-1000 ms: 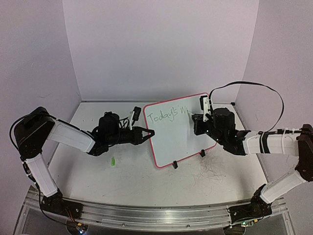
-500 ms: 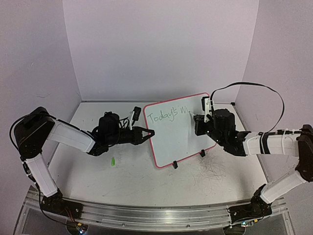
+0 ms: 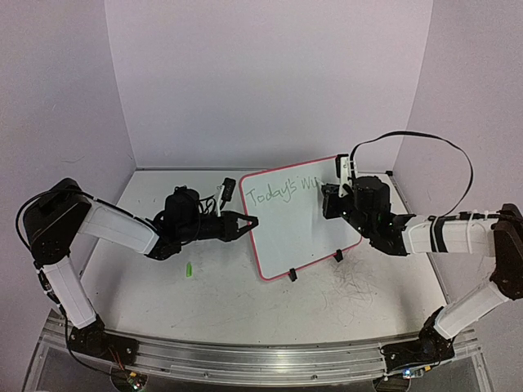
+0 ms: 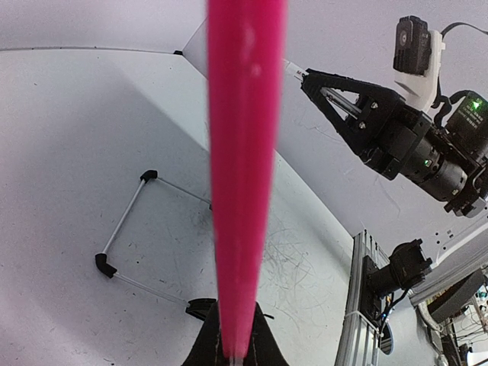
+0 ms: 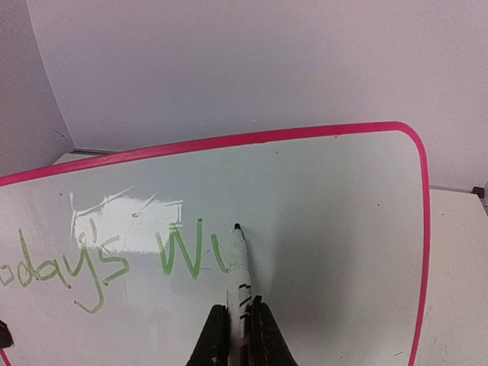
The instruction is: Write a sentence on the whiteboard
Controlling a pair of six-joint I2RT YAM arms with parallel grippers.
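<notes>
Both pincers are shut. The right pincer [image 5: 238,324] grips a white marker [image 5: 241,271], and the left pincer [image 3: 245,222] clamps the left edge of the whiteboard [image 3: 306,233], its pink rim running up between the fingers in the left wrist view. The whiteboard is a small white rectangle with rounded corners and a thin red-pink rim. It stands at the middle of the counter [image 3: 212,306] between the two arms, with small black feet along its lower edge. Across its upper part slants the sentence [image 5: 114,259] in thin green handwriting: "Today's", then a "W" and one short further stroke. The marker's dark tip sits at the board just right of that stroke. Glare whitens the surface above the lettering.
</notes>
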